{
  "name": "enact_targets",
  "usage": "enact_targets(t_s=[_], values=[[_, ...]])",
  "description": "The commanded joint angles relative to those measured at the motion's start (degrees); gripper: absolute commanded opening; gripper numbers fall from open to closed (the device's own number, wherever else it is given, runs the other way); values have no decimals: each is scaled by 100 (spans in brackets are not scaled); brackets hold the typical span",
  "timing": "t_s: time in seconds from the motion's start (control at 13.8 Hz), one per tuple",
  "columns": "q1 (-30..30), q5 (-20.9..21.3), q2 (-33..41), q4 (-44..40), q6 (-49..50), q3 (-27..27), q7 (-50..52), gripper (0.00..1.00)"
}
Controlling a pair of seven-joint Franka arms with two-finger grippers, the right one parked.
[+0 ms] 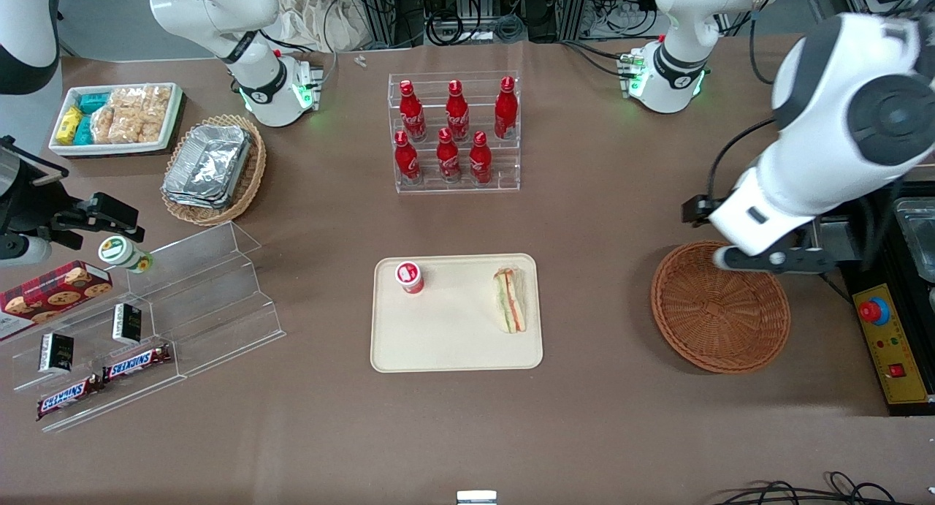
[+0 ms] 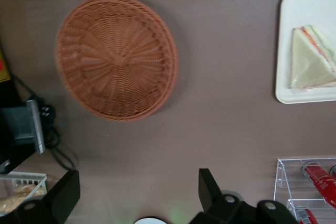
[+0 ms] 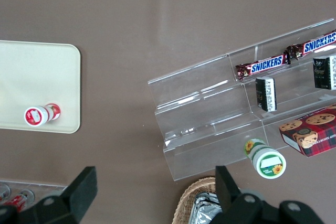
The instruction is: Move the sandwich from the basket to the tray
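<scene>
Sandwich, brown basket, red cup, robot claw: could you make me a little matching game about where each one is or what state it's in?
Things:
1. sandwich
2. basket
3. red cup
4. claw

Descriptions:
A. empty, on the table toward the working arm's end
B. open, holding nothing, above the table near the basket
C. lying on the tray, at its end nearer the basket
D. standing upright on the tray, at its end nearer the parked arm

Pairs: 1-C, 2-A, 3-D, 4-B

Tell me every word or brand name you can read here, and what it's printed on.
"SNICKERS": two chocolate bars on the clear stepped shelf.
Red bottles in the clear rack: white script, too blurred to read.
Small red-lidded cup on the tray, green-lidded cup, cookie box, dark packets: print too small.
Sandwich, basket: no text.
Gripper above the table: no text.
</scene>
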State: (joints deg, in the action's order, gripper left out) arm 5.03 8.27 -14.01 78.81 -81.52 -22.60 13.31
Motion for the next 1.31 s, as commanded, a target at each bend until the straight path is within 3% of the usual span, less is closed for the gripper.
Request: enact_targets(t_s=[0.0,0.44,0.65,0.94,1.23], values=[[209,113,74,-128,163,-61,-74,100],[235,8,179,-111,146,378,-188,100],[166,-457,170,-102,137,948,-232,100],[-528,-519,319,-23,137,2020,-934,100],[-494,-678,451,-23,93,2154,-1068,100]])
